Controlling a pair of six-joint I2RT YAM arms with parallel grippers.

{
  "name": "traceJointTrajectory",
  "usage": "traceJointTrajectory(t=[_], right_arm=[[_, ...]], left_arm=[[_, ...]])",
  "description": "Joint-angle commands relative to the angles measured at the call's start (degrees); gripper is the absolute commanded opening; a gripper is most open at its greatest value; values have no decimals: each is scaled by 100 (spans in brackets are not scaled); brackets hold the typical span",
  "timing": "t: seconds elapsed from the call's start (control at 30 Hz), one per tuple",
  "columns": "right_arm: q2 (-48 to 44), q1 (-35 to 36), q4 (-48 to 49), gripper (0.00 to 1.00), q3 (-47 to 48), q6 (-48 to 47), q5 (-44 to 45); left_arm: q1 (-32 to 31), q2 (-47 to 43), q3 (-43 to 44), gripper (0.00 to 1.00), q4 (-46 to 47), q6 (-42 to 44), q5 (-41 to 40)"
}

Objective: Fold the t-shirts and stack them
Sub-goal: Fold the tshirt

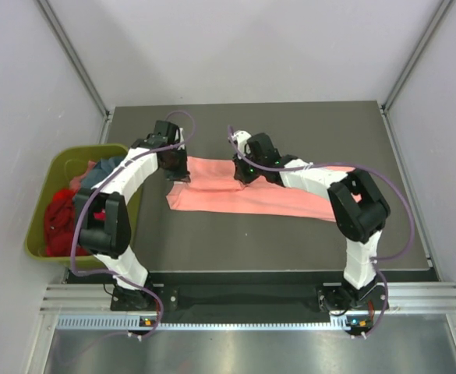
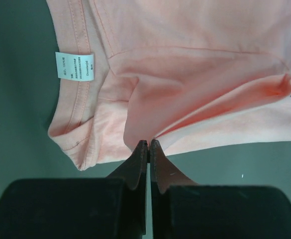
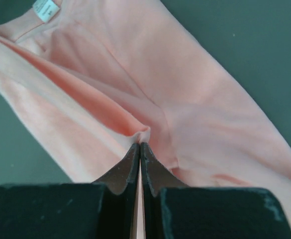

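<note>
The salmon-pink t-shirt lies partly folded into a long band on the dark surface. It stretches between the two claws and runs on past the right one, under its arm. The left claw is pressed together on a raised fold at the shirt's edge, and the white care label sits beyond it to its left. The right claw pinches a ridge of the same cloth at its tips. Out to the side of the left claw, an olive-green bin holds a red t-shirt.
</note>
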Motion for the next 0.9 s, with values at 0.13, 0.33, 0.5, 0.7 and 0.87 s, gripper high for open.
traceJointTrajectory(t=[0.13, 0.33, 0.5, 0.7, 0.87], right_arm=[[-975, 120, 868, 0, -747, 58, 85], [-1028, 173, 1175, 0, -1063, 260, -47], [-1054, 181, 1343, 0, -1389, 321, -73], [-1133, 190, 1229, 0, -1390, 216, -12], [-1186, 190, 1010, 0, -1266, 146, 15]], left_arm=[[-144, -525, -235, 0, -213, 51, -323], [-161, -429, -622, 0, -73, 77, -376], [-197, -393, -745, 0, -20, 121, -359], [-320, -429, -921, 0, -11, 130, -385], [-337, -315, -930, 0, -125, 104, -526]])
